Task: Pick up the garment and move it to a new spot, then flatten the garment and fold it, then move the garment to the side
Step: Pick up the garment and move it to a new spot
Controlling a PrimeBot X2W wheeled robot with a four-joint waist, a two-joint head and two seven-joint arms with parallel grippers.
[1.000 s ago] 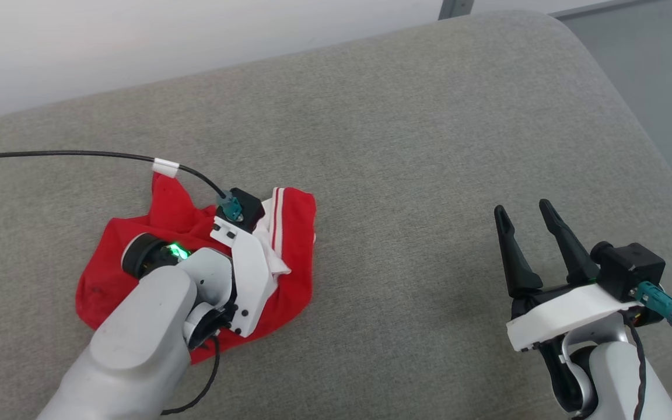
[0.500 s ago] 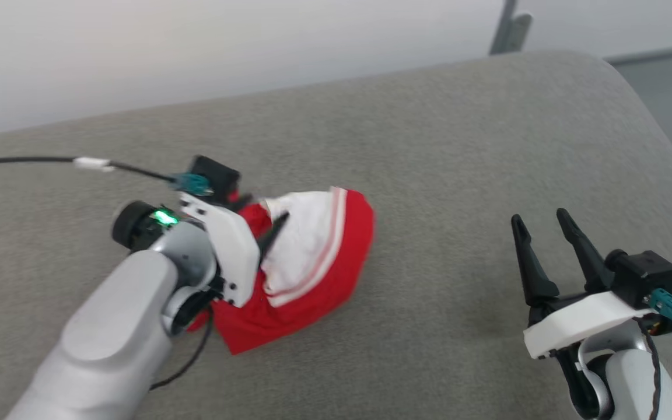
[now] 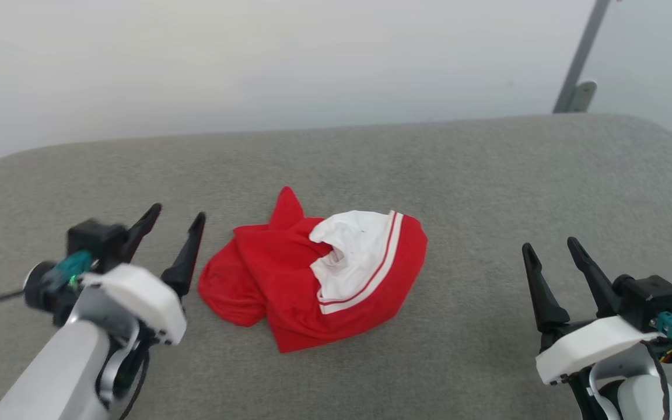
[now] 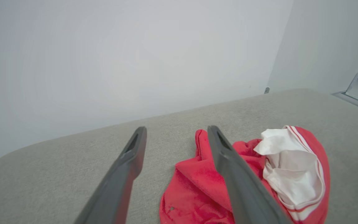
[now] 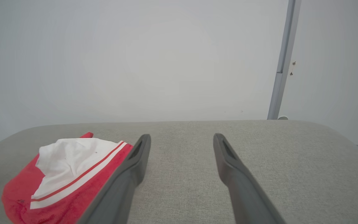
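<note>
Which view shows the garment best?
Head view: the whole crumpled garment lies unobstructed on the grey cushion. Left wrist view: the left claw covers part and the frame crops its bottom. Right wrist view: just one end, at lower left, cropped.

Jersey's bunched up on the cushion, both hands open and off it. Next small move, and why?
Probably keep drawing the left hand back, still open, away from the garment. The garment lies crumpled on the grey cushion, not flat yet. Both hands are open and empty. The left sits right beside the cloth, and the right hand is well off it.
</note>
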